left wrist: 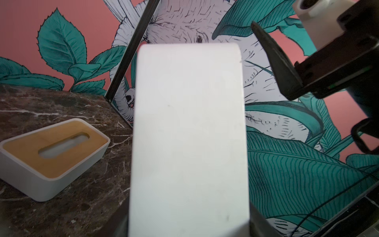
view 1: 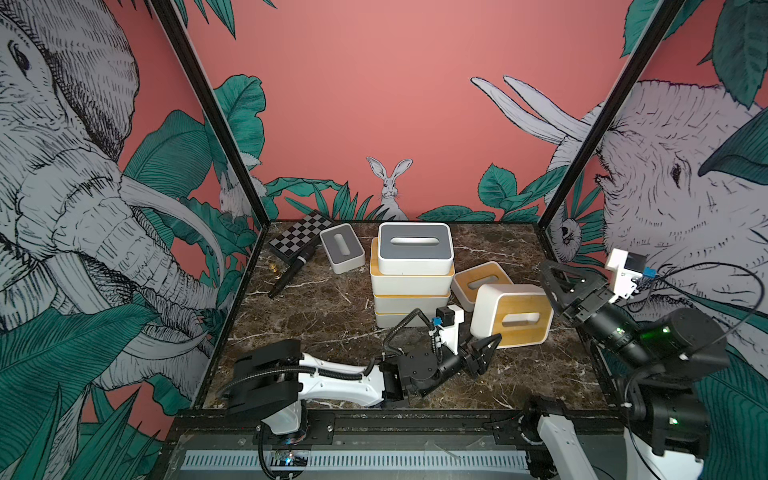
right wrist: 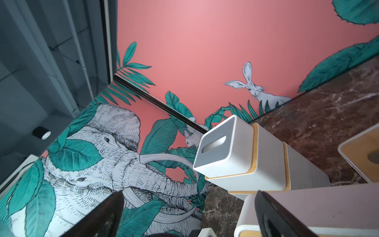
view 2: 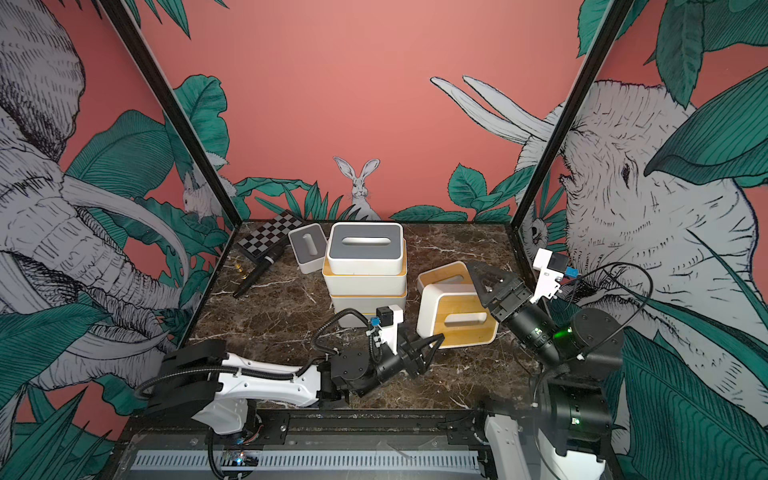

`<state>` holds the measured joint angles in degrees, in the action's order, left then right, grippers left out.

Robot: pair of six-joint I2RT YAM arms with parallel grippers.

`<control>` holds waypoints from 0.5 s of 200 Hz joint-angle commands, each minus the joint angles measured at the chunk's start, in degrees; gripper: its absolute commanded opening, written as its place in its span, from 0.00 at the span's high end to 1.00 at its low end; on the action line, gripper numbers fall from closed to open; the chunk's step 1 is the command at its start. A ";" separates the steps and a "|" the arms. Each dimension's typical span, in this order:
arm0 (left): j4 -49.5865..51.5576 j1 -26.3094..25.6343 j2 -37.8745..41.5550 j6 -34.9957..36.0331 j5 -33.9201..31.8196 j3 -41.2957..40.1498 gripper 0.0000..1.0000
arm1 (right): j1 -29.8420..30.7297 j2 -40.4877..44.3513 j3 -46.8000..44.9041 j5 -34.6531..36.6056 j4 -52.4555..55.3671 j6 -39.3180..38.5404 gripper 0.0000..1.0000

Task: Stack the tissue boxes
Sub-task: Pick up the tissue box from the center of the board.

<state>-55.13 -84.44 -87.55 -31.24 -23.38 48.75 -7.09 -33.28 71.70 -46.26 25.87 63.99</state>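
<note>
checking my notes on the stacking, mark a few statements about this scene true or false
1. A grey-lid box tops the stack. True.
2. The left gripper is empty. False: it grips the tipped box.
3. The right gripper is open. True.
4. The checkerboard case lies on the stack. False: it lies on the table, in a back corner.
5. Every bamboo-lid box is stacked. False: the tipped box and a flat box beside it are off the stack.
</note>
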 commanded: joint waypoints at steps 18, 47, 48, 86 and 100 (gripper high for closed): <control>8.32 -0.20 10.70 5.56 -2.06 6.42 0.62 | 0.43 -1.55 3.07 -2.69 -10.10 1.45 0.01; 14.86 -0.20 17.03 7.85 -4.19 9.09 0.63 | 0.53 -1.71 4.73 -2.50 -9.00 1.17 0.01; 15.22 -0.20 17.22 7.90 -4.29 9.17 0.63 | 0.53 -1.71 4.73 -2.50 -9.00 1.17 0.01; 24.50 0.11 23.46 11.05 -8.77 13.57 0.65 | 0.75 -1.31 1.79 -0.05 -9.43 2.66 0.01; 27.83 0.51 25.07 11.96 -9.69 15.91 0.65 | 0.76 -1.09 2.19 1.35 -7.72 0.81 0.01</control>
<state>-31.99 -84.44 -66.92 -22.46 -29.67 59.51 -6.66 -34.85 74.22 -47.00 19.51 66.00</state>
